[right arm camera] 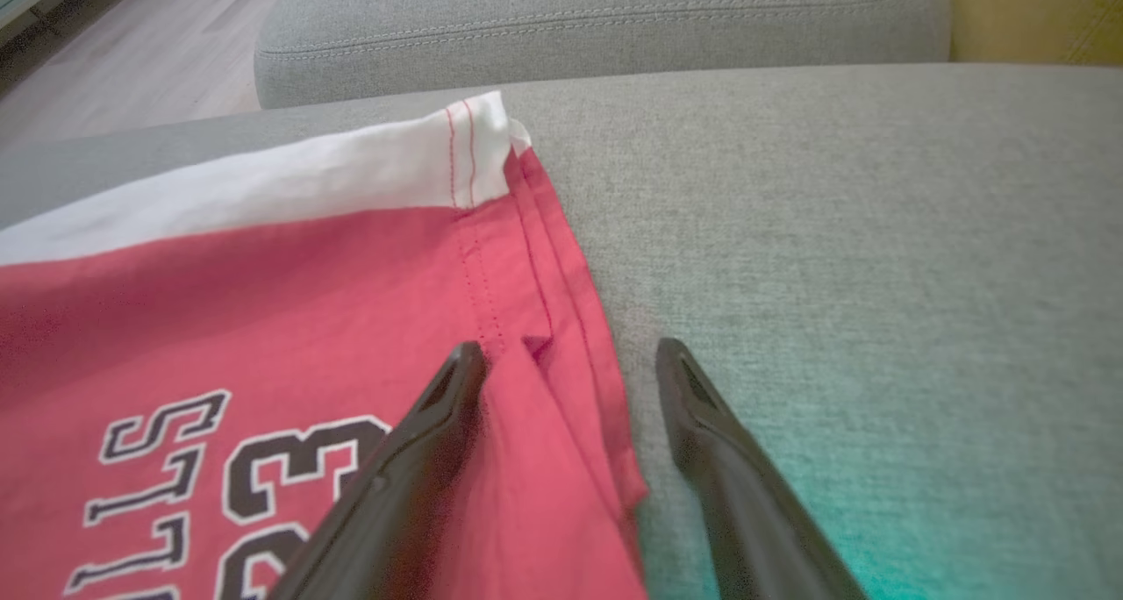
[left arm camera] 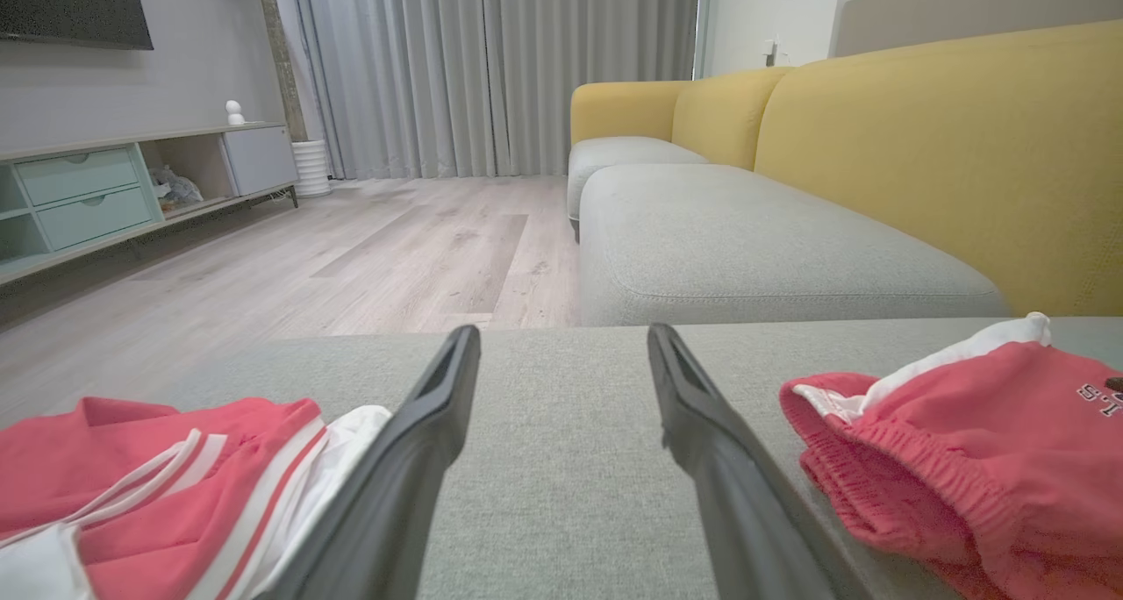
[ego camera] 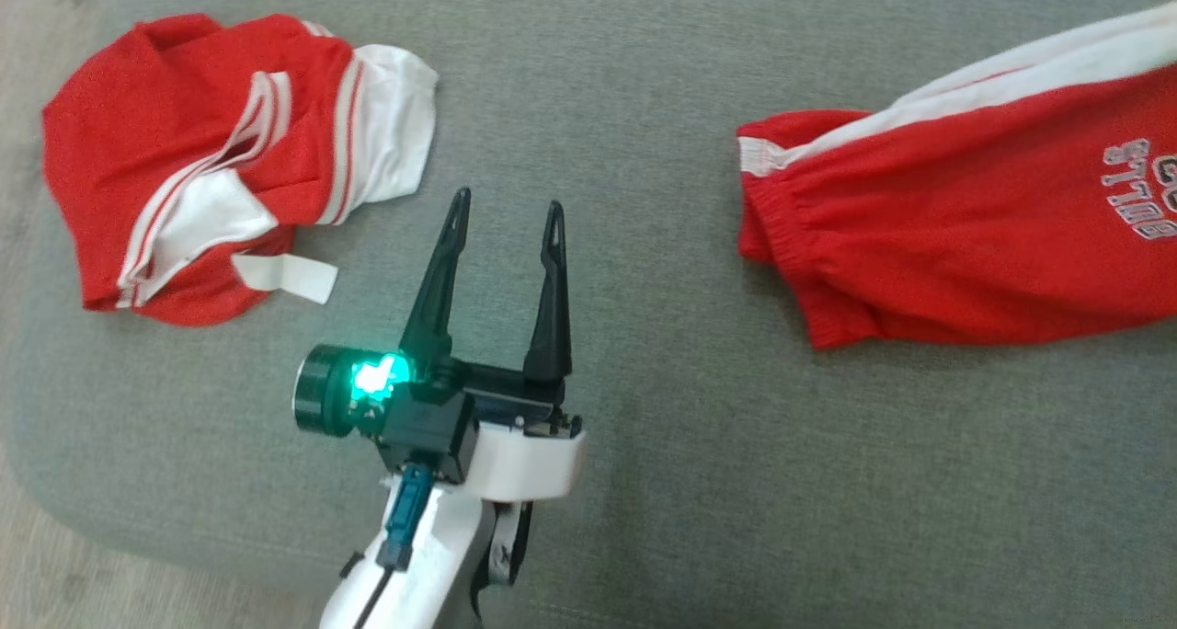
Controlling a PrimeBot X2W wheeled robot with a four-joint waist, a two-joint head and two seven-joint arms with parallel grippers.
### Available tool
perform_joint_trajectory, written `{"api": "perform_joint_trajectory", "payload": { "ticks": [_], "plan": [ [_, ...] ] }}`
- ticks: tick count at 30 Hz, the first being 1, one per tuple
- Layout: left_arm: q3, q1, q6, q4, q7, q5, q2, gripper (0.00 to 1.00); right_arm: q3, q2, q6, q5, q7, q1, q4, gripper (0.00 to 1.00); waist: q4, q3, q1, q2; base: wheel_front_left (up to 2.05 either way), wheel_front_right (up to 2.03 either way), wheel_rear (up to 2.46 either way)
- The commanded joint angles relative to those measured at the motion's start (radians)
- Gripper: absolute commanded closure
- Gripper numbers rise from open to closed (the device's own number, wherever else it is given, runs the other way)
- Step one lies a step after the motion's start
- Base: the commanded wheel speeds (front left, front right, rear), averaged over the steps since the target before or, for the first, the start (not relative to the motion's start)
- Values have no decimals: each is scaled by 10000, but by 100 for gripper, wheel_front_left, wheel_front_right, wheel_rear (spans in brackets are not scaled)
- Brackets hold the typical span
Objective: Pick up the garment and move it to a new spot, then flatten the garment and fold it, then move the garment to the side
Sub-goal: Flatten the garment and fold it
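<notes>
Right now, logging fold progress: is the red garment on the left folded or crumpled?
Crumpled: the garment lies in an uneven heap, stripes twisted, white strip sticking out.

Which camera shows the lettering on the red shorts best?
The right wrist view: the lettering is large and readable. The head view catches it small at the right edge; the left wrist view shows a tiny cut-off bit.

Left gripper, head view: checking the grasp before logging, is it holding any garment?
No, the left gripper is open over the grey cushion, holding nothing.
</notes>
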State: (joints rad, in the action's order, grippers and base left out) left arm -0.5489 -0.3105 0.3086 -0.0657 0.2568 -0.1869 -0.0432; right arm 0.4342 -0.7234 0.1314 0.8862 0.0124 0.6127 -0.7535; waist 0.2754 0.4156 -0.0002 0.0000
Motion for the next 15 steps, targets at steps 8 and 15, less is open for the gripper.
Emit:
{"api": "perform_joint_trajectory", "payload": {
  "ticks": [8,15],
  "plan": [
    [336,256,86,368,48,168,-71,0,47,-157,-7,915,127,-514,187,100,-333,-352,2,0,0,0,0],
    [598,278,-113,269,49,480,-71,0,84,20,-7,592,621,-378,-365,100,-1532,-714,2,0,0,0,0]
  ]
}}
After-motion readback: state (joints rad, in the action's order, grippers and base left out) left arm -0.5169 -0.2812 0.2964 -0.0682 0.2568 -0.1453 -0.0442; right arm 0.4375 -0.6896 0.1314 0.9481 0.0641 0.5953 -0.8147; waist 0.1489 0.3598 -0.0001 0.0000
